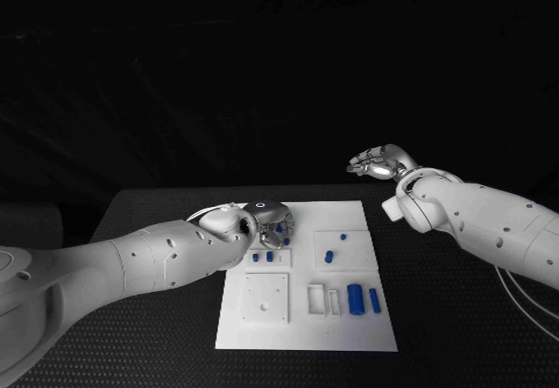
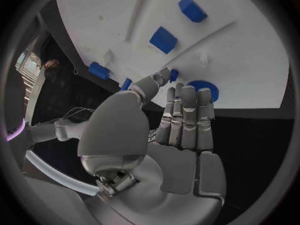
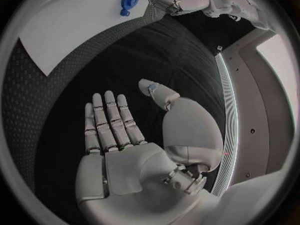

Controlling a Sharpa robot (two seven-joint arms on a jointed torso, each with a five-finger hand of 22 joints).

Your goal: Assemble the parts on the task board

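While left hand (image 1: 271,220) is hovering at upper left of task board (image 1: 305,335), fingers (image 2: 185,116) part closed, holding nothing; should be lowering squarely over small blue part (image 2: 173,75). Right hand (image 1: 379,162) idling, fingers wide.

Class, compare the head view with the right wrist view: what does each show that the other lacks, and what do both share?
Head view alone: the long blue cylinder and slimmer blue rod lying on the board's near part, and the raised white square plate.

Right wrist view alone: the silver right hand's empty palm with straight, spread fingers against the black backdrop.

Both: the white task board and the silver left hand over it.
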